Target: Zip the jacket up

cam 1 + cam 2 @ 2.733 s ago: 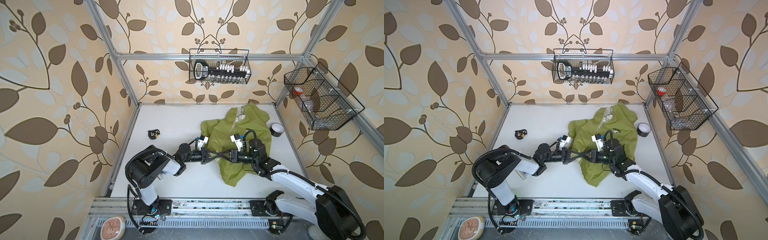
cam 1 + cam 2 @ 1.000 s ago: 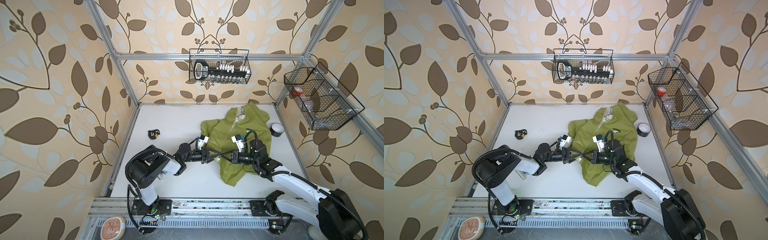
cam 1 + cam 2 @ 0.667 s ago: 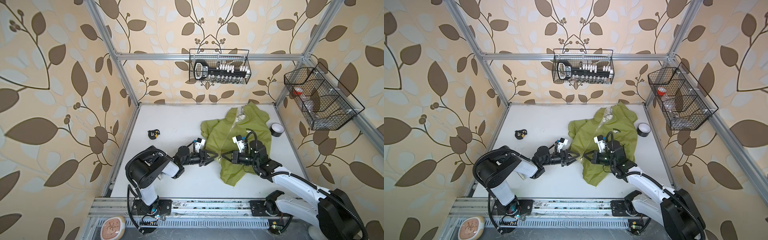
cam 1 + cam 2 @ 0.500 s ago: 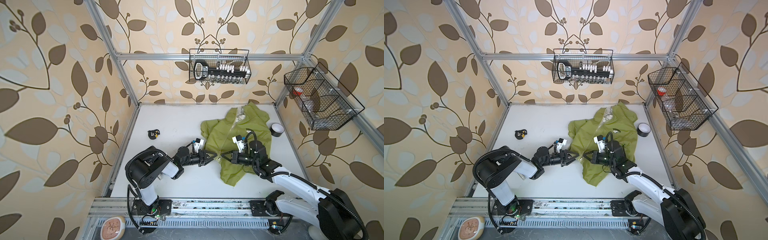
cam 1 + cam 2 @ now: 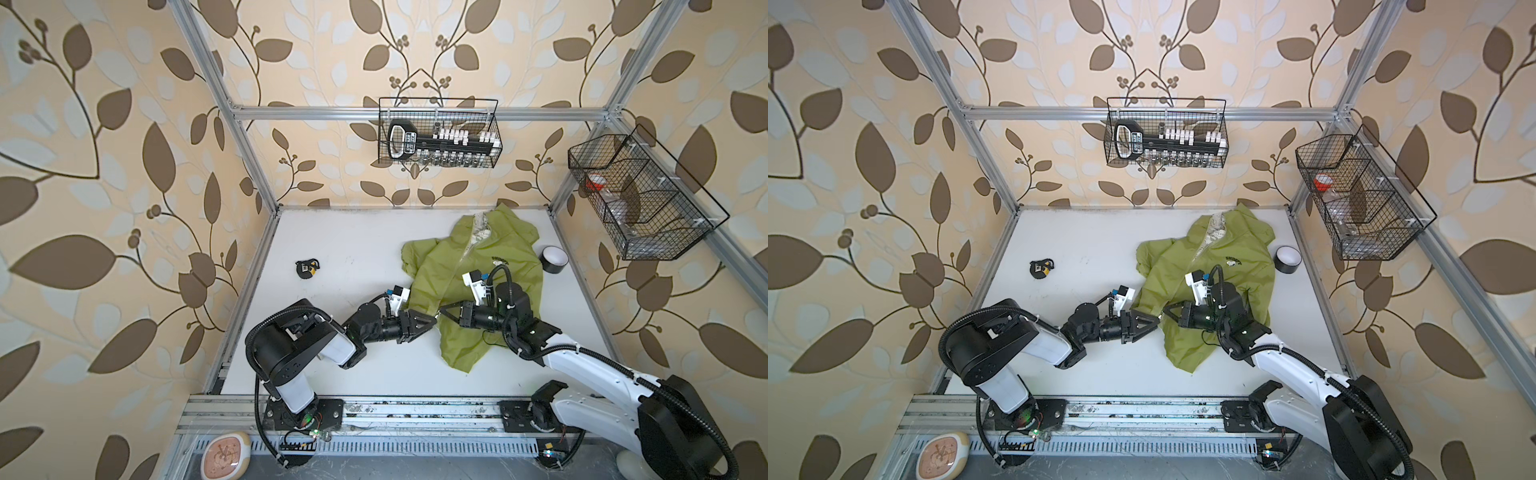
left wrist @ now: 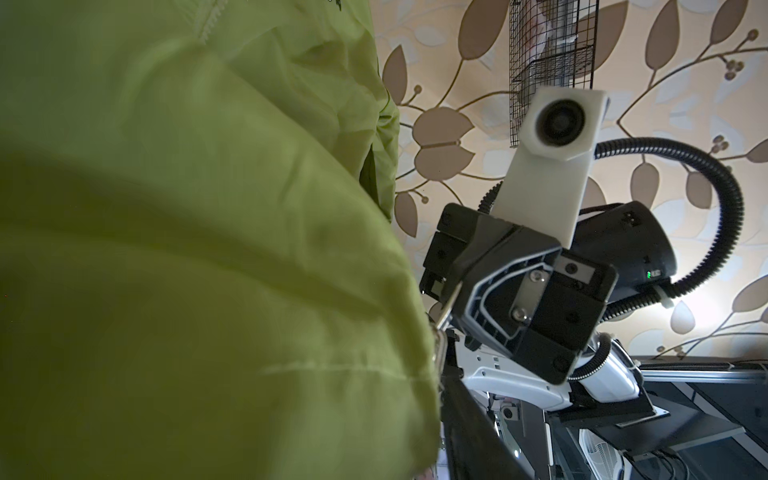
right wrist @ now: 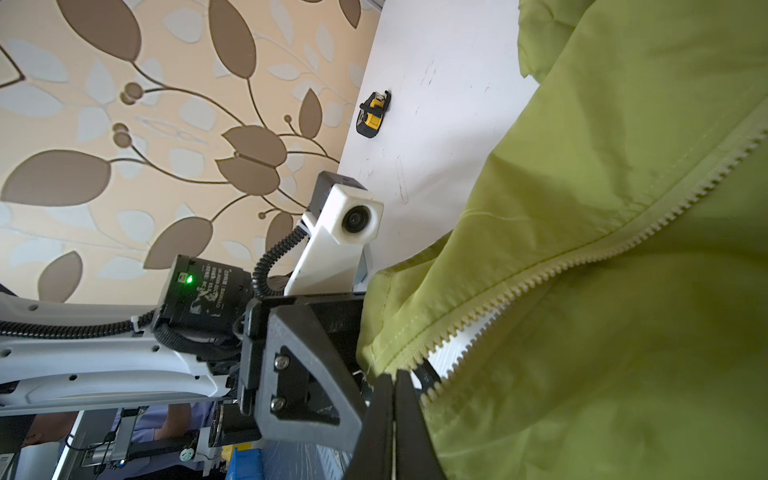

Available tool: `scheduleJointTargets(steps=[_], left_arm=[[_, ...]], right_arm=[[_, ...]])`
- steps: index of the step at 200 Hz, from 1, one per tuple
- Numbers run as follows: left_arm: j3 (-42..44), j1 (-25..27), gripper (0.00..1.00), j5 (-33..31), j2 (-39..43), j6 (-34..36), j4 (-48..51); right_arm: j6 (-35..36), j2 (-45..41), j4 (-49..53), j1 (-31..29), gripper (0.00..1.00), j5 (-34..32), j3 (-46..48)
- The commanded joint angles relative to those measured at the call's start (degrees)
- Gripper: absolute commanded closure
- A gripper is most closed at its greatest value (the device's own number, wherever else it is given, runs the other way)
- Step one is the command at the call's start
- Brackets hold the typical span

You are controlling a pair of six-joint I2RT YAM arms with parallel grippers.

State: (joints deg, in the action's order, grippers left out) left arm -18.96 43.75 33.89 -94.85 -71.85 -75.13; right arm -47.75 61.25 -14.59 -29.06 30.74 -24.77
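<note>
Two grippers no longer cross as they did 2.7 s ago. The left gripper (image 5: 430,323) has backed off twd its own side, and its tips now sit nose to nose w/ the right gripper (image 7: 392,378) at the lower front edge of the lime-green thin-fabric hooded jacket (image 5: 519,245). Jacket lies where it was, on the right half of the white tabletop (image 5: 353,249), hood twd the back wall, pale zipper teeth (image 7: 582,266) apart. Black tape roll (image 5: 555,259) just beside it and small black-and-yellow object (image 5: 307,269) well apart on the left — both unmoved.

Pose: left arm is folded low, forearm stretched along the table twd the right, gripper about level. Right arm reaches diagonally from the front-right base, wrist turned so its gripper points left over the hem. Right fingers are pressed tight together, pinching the hem at the zipper's bottom end. Left fingers sit at the same fabric corner — part open, not clamped.
</note>
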Motion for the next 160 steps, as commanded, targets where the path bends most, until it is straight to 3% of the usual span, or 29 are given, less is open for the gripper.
scheduleJointTargets(steps=[1, 54, 85, 131, 150, 160], left_arm=[[-0.4, 1.1, 0.51, -2.1, 3.8, 4.6, 0.6], [-4.8, 4.1, 0.51, -4.8, 10.7, 13.7, 21.2], [-5.5, 4.2, 0.57, -6.7, 12.0, 16.4, 27.1], [-5.7, 4.2, 0.76, -6.9, 11.4, 15.9, 26.2], [-5.3, 4.2, 0.79, -6.8, 11.2, 15.4, 24.5], [-5.2, 4.2, 0.75, -6.6, 11.2, 15.2, 23.7]], right_arm=[[-0.7, 0.4, -1.3, -0.6, 1.00, -1.0, 0.5], [-1.5, 0.6, -1.9, -1.2, 1.00, -1.6, 0.4], [-1.8, 1.0, -2.3, -1.5, 1.00, -1.6, 0.4], [-1.9, 0.8, -2.3, -1.7, 1.00, -1.7, 0.5], [-1.9, 0.5, -2.0, -1.7, 1.00, -1.8, 0.6], [-1.8, 0.5, -1.9, -1.7, 1.00, -1.8, 0.6]])
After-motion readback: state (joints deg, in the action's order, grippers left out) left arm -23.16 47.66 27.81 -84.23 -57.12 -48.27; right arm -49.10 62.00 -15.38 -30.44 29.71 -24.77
